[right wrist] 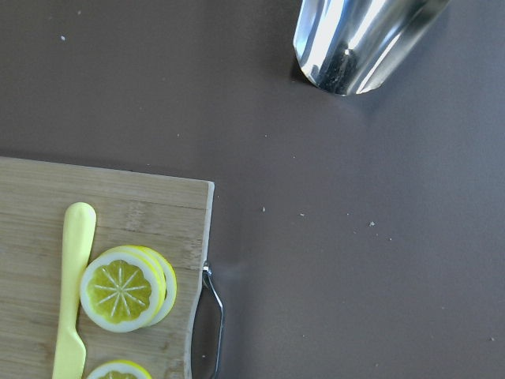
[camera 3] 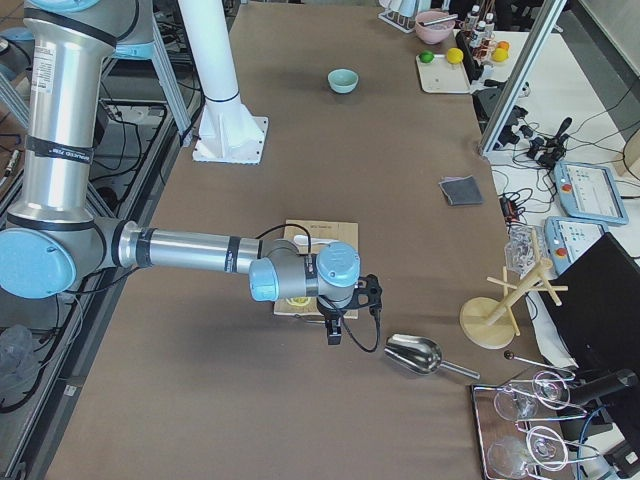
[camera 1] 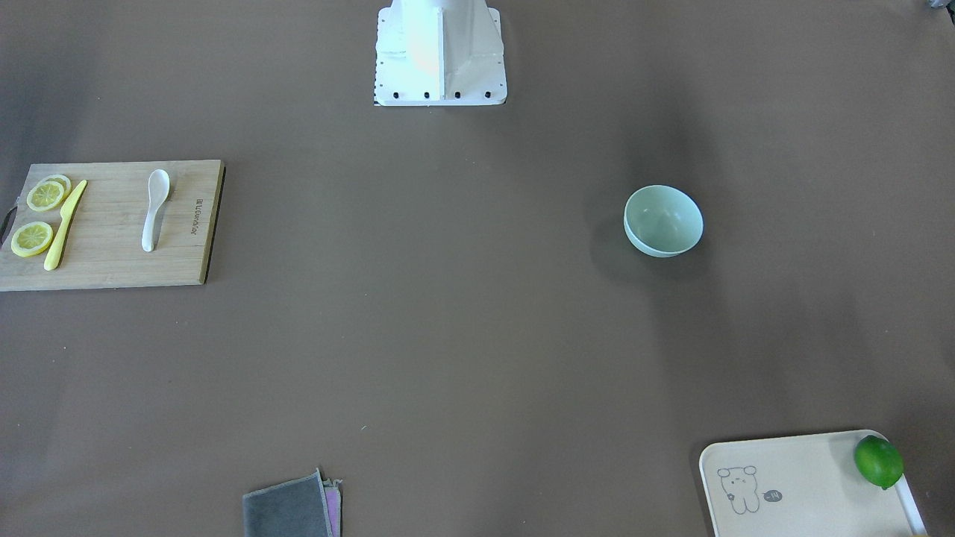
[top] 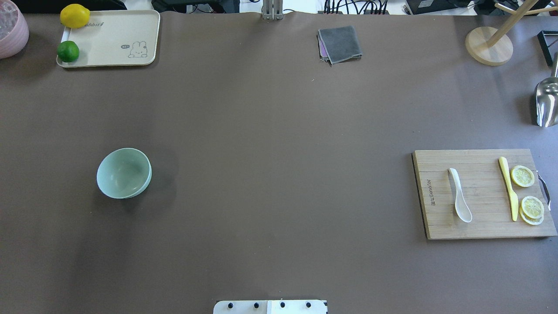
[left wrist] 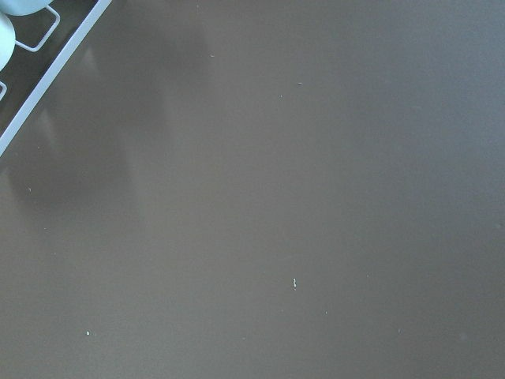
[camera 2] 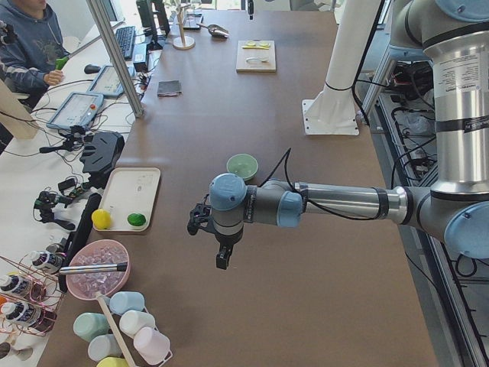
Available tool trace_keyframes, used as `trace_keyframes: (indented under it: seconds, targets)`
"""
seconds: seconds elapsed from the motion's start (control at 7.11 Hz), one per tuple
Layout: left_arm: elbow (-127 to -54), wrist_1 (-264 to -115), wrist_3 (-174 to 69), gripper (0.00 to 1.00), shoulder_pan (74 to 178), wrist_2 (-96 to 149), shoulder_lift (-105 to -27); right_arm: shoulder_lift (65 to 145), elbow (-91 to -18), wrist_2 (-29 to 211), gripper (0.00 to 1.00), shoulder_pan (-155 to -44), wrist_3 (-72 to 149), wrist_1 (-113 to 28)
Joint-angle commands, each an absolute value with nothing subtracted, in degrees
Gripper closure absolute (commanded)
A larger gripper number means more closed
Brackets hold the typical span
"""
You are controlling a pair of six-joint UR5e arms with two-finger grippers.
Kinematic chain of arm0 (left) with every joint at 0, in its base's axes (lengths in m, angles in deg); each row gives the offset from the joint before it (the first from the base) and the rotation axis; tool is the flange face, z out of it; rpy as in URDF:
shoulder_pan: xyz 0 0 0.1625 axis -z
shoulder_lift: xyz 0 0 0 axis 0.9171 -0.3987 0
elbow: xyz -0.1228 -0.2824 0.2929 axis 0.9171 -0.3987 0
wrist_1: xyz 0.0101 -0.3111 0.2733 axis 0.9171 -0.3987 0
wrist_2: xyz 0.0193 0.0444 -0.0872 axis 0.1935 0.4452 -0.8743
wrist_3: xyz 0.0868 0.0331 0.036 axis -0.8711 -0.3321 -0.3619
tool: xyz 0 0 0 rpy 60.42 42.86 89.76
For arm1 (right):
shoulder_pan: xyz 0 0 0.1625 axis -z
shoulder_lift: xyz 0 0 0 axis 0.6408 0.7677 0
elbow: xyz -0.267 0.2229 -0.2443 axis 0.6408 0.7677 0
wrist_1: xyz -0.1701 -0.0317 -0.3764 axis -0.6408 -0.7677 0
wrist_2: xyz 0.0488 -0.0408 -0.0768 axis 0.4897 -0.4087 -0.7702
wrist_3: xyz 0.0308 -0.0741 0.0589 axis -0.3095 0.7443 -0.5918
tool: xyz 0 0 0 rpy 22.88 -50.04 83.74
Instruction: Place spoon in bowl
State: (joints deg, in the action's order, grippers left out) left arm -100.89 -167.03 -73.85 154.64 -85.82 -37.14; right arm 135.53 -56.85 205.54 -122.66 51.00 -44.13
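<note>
Lying on the wooden cutting board [top: 479, 229] at the robot's right, the spoon [top: 460, 195] is sitting well apart from the bowl [top: 124, 172], which is standing upright on the bare table [top: 279, 174] over on the left. Overhead & front views are showing both of these but no arm; only the side views are catching the arms. The left gripper [camera 2: 220, 258] is hanging above the table on the bowl's side, seen in the left-end view alone, with its fingers spread. Same w/ the right gripper [camera 3: 333, 333], hovering by the board's end in the right-end view only: fingers spread. Right wrist cam is picking up the board's corner, the yellow knife [right wrist: 75, 260], lemon slices [right wrist: 118, 288] & a metal scoop [right wrist: 355, 39], not the spoon. Left wrist cam is giving mostly brown tabletop. Spoon's long axis is running near-to-far, roughly parallel w/ the knife; its oval end is pointing toward the robot, handle toward the operators' side.
</note>
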Motion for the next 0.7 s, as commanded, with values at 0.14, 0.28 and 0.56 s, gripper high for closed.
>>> trace_keyframes:
  seconds: [0.14, 0.28, 0.56]
  targets:
    - [-102.2, -167.61, -73.84, 0.02, 154.57, -86.0, -36.78, 135.81, -56.52, 205.03, 0.0, -123.52, 49.69, -44.01]
    - [-102.91, -168.4, -73.49, 0.02, 154.57, -86.79, -36.25, 135.72, -56.51, 204.94, 0.0, -123.53, 49.34, -44.01]
    - [-102.57, -168.67, -73.4, 0.02, 154.57, -86.97, -36.25, 135.72, -56.43, 205.03, 0.0, -123.61, 49.34, -44.01]
